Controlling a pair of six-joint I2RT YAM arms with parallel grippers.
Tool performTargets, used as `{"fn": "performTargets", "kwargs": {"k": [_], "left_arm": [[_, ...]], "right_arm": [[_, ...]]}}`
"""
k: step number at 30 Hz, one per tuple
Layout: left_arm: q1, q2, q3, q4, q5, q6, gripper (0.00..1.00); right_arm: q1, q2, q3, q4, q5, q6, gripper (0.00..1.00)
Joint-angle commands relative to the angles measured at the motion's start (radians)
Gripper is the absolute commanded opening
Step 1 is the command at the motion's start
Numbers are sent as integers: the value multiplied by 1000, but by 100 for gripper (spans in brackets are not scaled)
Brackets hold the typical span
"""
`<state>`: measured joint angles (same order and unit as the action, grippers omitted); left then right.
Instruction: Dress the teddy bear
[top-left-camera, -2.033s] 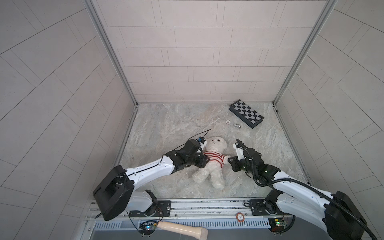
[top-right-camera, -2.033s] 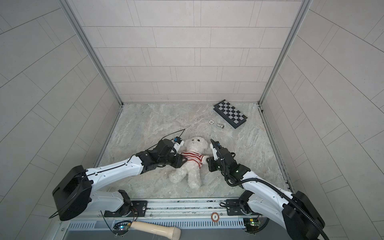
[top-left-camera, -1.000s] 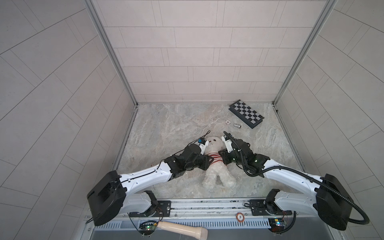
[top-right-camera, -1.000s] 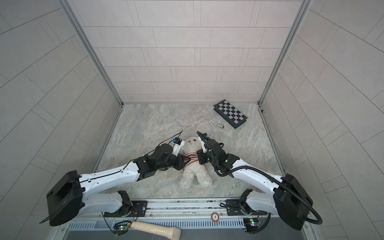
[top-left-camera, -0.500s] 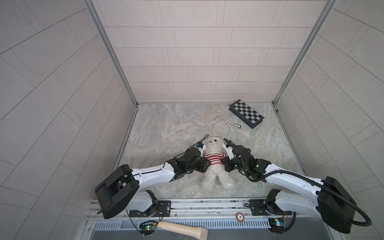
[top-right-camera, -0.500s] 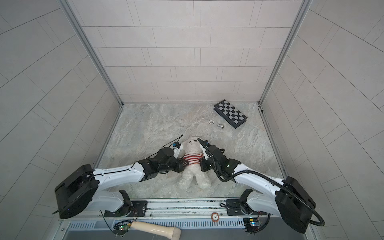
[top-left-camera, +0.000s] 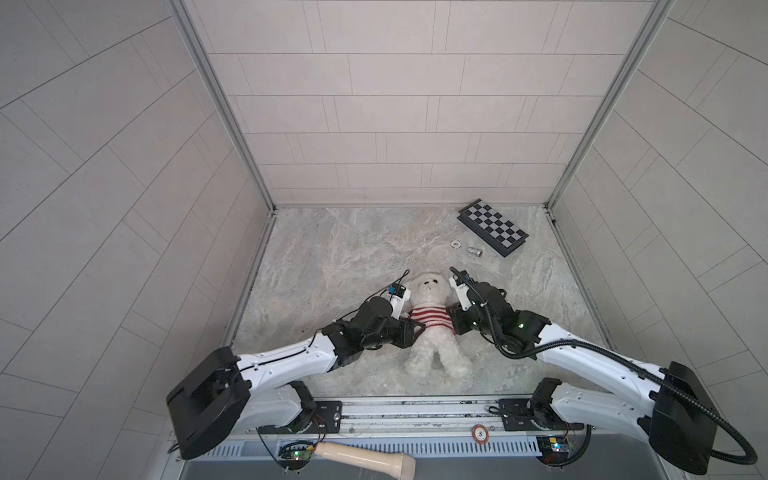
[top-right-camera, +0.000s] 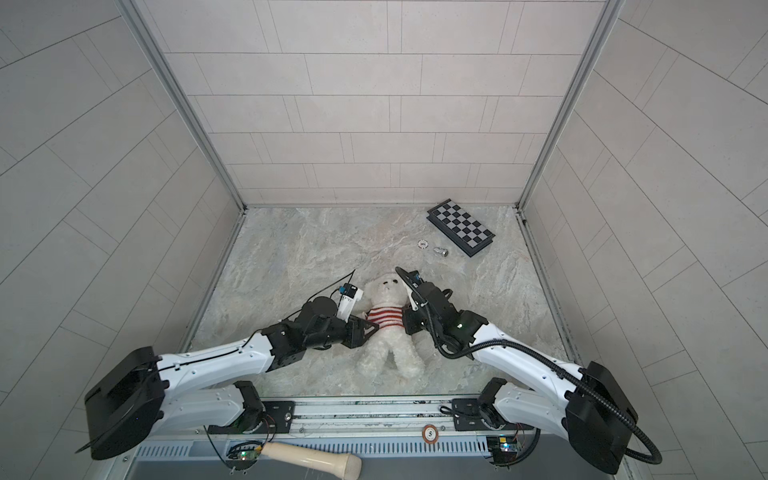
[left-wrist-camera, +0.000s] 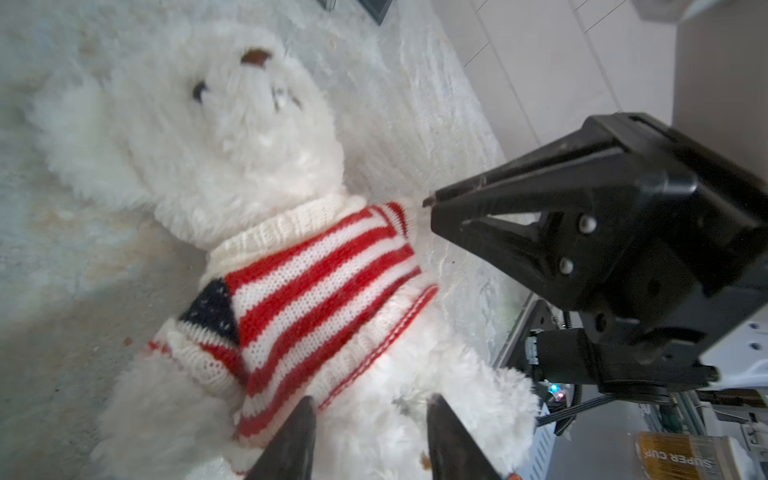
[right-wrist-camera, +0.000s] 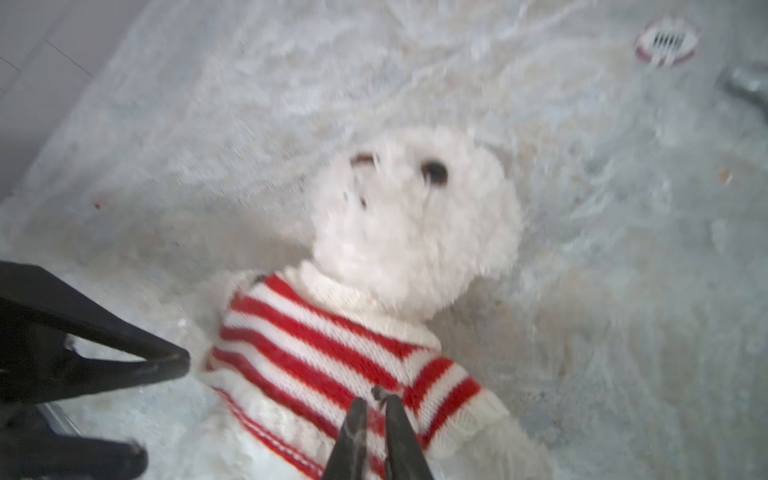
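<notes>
**A:** In a top view the teddy bear (top-left-camera: 433, 349) lies face up on the tabletop (top-left-camera: 332, 257), toward the near edge, with its sweater (top-left-camera: 428, 321) on. We judge we're straightening it.

**B:** Left wrist: our left claw (left-wrist-camera: 372, 399) gapes wide over the hem (left-wrist-camera: 374, 345). A label (left-wrist-camera: 681, 461) reads "SUPER CUP".

**A:** Right wrist: our right claw (right-wrist-camera: 376, 399) is nearly closed at the sleeve (right-wrist-camera: 453, 395). Next we'd need a gentle tug.
</notes>
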<state>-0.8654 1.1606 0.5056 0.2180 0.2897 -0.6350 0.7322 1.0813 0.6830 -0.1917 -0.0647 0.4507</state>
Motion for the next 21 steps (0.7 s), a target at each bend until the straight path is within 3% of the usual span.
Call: {"fn": "performTargets", "kwargs": {"k": [1,9,13,21], "left_arm": [[81,-53,21,-62,39,40,52],[249,14,48,-51,135,41,56],[238,89,61,-36,173,43,50],[155,206,44,18,135,21,45]], "right_arm": [[-1,36,58,34,10,-43,15],[49,186,53,189,-86,38,11],[80,189,-1,192,-91,82,9],[86,129,-143,147,-36,131,5]]}}
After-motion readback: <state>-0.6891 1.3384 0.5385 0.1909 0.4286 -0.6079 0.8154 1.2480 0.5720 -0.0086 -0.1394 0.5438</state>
